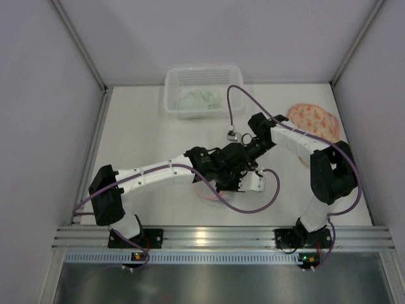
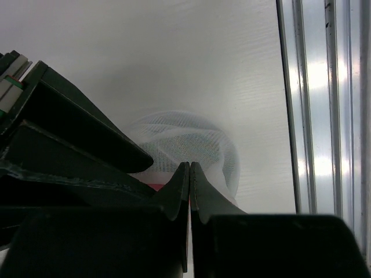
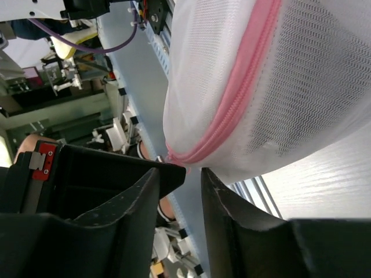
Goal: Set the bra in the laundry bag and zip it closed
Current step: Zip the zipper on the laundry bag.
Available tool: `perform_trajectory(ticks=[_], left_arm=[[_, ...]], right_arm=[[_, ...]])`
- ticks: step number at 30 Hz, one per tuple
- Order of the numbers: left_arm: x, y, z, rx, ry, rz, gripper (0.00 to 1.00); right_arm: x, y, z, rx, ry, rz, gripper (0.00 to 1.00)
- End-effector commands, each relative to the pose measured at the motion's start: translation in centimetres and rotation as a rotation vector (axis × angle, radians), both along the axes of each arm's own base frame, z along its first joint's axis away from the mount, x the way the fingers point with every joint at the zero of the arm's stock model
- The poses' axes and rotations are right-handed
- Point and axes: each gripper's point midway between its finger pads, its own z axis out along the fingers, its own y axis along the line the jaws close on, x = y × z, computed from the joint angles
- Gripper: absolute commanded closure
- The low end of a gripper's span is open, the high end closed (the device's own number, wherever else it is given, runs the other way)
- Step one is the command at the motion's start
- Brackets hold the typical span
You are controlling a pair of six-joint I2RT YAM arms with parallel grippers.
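Observation:
The laundry bag is white mesh with a pink zipper that runs shut along its side. In the top view the laundry bag lies at the table's middle, mostly under both wrists. My right gripper is open, and the zipper's end hangs just above the gap, touching the left finger's tip. My left gripper is shut at the bag's edge, with pink showing in the slit between its fingers. No bra shows, and what is inside the bag is hidden.
A white basket at the back holds a pale green cloth. An orange-patterned fabric piece lies at the back right. A metal rail runs along the near edge. Purple cables loop over the bag.

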Motion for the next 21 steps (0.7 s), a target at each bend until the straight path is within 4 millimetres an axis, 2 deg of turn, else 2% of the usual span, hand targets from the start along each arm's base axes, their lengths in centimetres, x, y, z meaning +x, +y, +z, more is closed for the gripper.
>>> perform_trajectory(ticks=[1, 2, 4, 5, 10, 14, 19, 20, 21], left_arm=[[0.4, -1.1, 1.8, -0.068, -0.012, 0.002, 1.0], [0.1, -1.0, 1.7, -0.069, -0.004, -0.006, 1.0], [-0.8, -0.8, 1.6, -0.078, 0.021, -0.047, 1.0], [-1.1, -0.6, 1.4, -0.076, 0.028, -0.057, 1.0], [-2.8, 0.6, 1.4, -0.096, 0.055, -0.131, 1.0], [-5.0, 2.1, 0.2, -0.069, 0.1, -0.192, 1.0], [-5.6, 2.7, -0.1, -0.057, 0.114, -0.189, 1.0], [-5.5, 2.6, -0.1, -0.056, 0.11, -0.187, 1.0], [-5.3, 2.5, 0.0, -0.057, 0.1, -0.18, 1.0]], right_arm=[[0.5, 1.1, 0.0, 0.033, -0.03, 0.027, 0.66], [0.7, 1.1, 0.0, 0.033, -0.037, 0.032, 0.79], [1.0, 1.2, 0.4, 0.035, -0.042, 0.031, 0.9], [1.1, 1.2, 0.4, 0.038, -0.044, 0.034, 1.0], [2.4, 0.8, 1.1, 0.06, -0.055, 0.007, 1.0], [3.8, 0.5, 1.4, 0.067, -0.068, -0.011, 1.0], [4.9, 0.6, 1.7, 0.079, -0.08, -0.026, 1.0], [4.8, 0.6, 1.8, 0.081, -0.08, -0.023, 0.89], [4.6, 0.5, 1.7, 0.076, -0.079, -0.021, 0.74]])
